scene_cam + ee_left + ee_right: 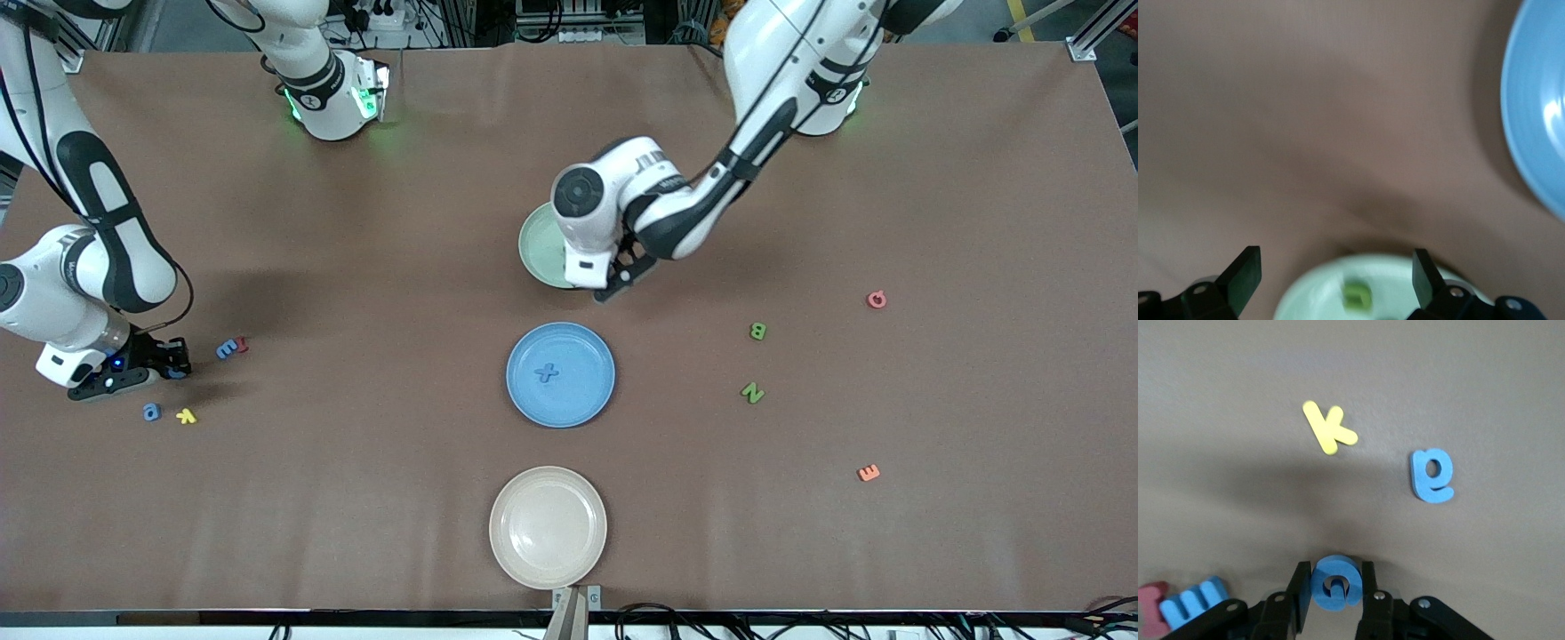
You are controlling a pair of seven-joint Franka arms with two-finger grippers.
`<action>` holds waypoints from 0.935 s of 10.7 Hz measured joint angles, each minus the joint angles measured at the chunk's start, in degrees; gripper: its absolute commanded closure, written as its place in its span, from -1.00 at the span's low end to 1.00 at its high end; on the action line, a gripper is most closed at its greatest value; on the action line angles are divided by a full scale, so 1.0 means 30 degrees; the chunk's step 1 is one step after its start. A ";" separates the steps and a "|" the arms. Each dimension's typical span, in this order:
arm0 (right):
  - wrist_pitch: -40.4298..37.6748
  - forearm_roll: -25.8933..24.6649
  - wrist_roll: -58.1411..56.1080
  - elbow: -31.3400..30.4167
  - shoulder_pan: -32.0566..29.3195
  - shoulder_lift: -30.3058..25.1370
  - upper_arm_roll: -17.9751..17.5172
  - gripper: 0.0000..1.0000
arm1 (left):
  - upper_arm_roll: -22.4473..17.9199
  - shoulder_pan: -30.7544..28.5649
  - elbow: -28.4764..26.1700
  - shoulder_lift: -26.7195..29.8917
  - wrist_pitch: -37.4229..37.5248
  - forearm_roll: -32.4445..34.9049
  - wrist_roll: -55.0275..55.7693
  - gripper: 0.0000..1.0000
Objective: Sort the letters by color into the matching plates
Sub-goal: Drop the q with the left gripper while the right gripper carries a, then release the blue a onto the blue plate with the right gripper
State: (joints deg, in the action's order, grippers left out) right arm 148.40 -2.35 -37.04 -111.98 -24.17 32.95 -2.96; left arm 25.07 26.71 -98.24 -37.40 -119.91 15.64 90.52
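**Inspection: letter sorting, mid-task**

The right gripper sits low at the right arm's end of the desk, pinching a blue letter G between its fingers. A blue letter E touches a dark red letter just beside it. A blue letter a and a yellow K lie nearer the front camera.

The left gripper hangs over the mint green plate, fingers spread and holding nothing. One green letter lies in that plate. The blue plate holds a blue X.

Green B and green N lie on the desk toward the left arm's end, with pink and orange letters near. The cream plate lies nearest the front camera.
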 measured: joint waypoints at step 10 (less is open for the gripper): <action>-0.2448 0.1140 1.1941 0.1288 0.6033 -0.1109 -0.1144 0.85 | 0.0118 -0.5799 -0.7467 0.4870 -0.5213 0.0388 -1.3285 -1.00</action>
State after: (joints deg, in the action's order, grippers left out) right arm 141.06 1.07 -1.22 -108.12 -6.07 29.63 -6.40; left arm 25.42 9.32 -120.64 -22.79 -135.55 16.80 50.67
